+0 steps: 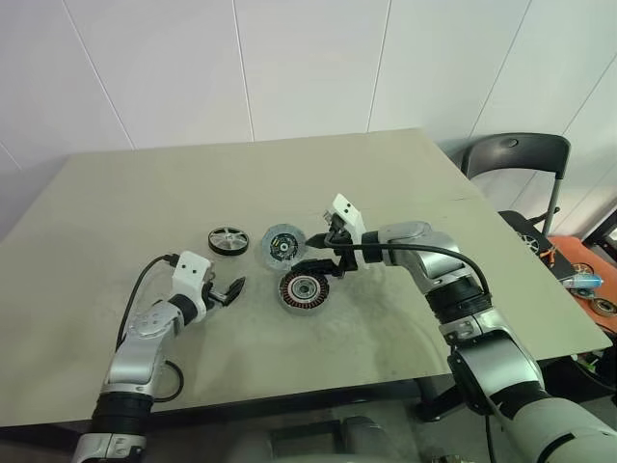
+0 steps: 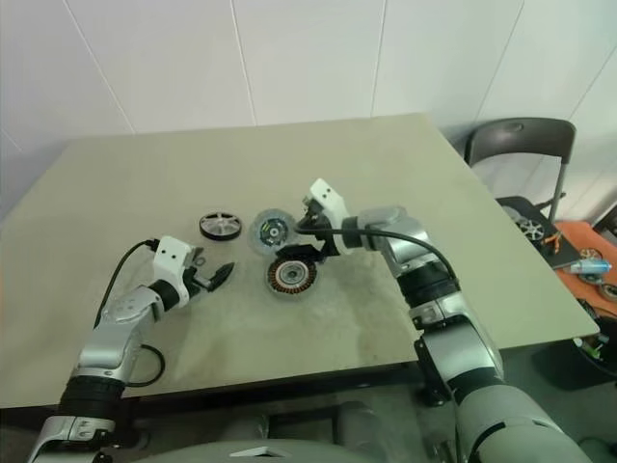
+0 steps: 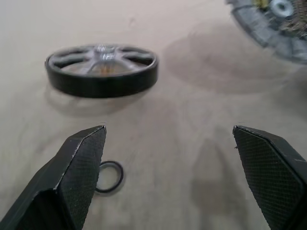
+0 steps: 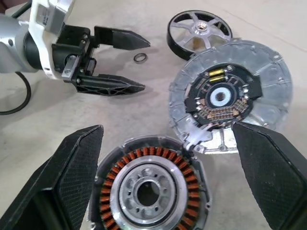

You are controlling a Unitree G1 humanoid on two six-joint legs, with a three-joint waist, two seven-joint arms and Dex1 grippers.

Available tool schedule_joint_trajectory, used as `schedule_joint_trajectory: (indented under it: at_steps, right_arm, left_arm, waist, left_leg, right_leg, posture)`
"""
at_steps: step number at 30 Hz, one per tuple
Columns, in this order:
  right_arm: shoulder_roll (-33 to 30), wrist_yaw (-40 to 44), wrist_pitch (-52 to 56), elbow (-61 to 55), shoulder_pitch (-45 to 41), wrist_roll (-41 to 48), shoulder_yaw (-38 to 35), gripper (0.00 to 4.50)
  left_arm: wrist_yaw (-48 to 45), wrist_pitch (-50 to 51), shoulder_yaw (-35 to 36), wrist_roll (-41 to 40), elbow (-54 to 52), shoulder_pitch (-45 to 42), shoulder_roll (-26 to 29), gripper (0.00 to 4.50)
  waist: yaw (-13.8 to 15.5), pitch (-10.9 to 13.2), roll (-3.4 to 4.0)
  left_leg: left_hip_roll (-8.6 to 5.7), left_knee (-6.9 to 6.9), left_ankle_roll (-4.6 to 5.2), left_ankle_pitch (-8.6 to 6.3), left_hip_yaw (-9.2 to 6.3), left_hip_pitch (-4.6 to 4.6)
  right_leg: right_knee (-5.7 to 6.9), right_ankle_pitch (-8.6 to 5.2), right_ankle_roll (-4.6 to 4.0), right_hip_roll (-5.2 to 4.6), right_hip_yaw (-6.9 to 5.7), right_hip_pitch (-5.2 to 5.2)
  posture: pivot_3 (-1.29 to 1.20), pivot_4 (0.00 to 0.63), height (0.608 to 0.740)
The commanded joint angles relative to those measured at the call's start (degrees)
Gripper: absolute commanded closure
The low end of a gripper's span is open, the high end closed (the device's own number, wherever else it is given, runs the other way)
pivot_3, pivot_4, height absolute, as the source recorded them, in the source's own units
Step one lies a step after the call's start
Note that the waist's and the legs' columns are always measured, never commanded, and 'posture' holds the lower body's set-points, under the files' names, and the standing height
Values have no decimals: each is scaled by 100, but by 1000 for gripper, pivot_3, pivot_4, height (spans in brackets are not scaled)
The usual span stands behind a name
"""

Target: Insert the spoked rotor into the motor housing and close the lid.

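Right gripper (image 4: 163, 158) gapes over copper-coiled motor housing (image 4: 148, 187).

Wide bare table (image 1: 405, 193) on the far side and to the right — free passage there. Crowded at the middle: spoked rotor (image 1: 228, 240), lid (image 1: 283, 244) just beside it, motor housing (image 1: 303, 289) right below the lid, gaps between them narrow. Right gripper (image 1: 323, 262) spread over the housing's far edge, blocking approach from the right. Left gripper (image 1: 231, 289), fingers apart, near the housing's left — small dark ring (image 3: 109, 177) on the tabletop before it.
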Motion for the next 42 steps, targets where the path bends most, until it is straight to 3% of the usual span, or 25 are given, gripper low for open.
schedule_joint_trajectory:
  at_steps: [1, 12, 25, 29, 34, 42]
  right_arm:
    - [-86, 85, -254, -136, -190, 136, -235, 20]
    - [-48, -59, -380, -9, -184, 127, -355, 20]
    - [-94, -164, -417, 233, -141, -1, -264, 20]
    - [-76, -166, -439, 305, -123, -5, -243, 20]
    - [-48, -164, -468, 389, -160, -42, -196, 20]
    - [-53, -156, -480, 398, -133, -68, -180, 20]
  left_arm:
    - [362, 302, 175, 8, 189, -410, -118, 0]
    - [627, 1345, -27, 19, 232, -716, -384, 0]
    - [649, 1887, 123, -163, -1028, 84, -406, 0]
    - [795, 1834, 238, -160, -1211, 381, -450, 0]
    - [1298, 1536, 568, -84, -811, 85, -616, 0]
    - [1354, 1566, 487, -127, -779, 139, -759, 0]
  waist:
    - [30, 0, 0]
    - [111, -1, 1]
    - [107, -2, 2]
    - [111, -2, 2]
    - [109, -1, 2]
    - [118, -2, 2]
  left_leg:
    - [0, 3, 0, 0, -4, -10]
    - [-1, 9, 0, 0, -4, -12]
    - [-1, 9, 0, 0, -1, -4]
    - [-1, 5, 0, 0, 1, -5]
    - [0, 9, 0, 0, 1, 8]
    - [-1, 9, 0, 0, 3, 15]
  right_leg:
    - [2, 10, -15, 0, -2, -9]
    - [8, 11, -16, 2, -5, -12]
    - [7, 10, -16, 2, -2, -4]
    - [6, 10, -16, 1, 0, -6]
    - [7, 4, -7, 4, -1, 5]
    - [5, -1, 2, 3, 0, 15]
  posture:
    - [0, 0, 740]
    - [0, 0, 740]
    - [0, 0, 740]
    - [0, 0, 740]
    - [0, 0, 740]
    - [0, 0, 740]
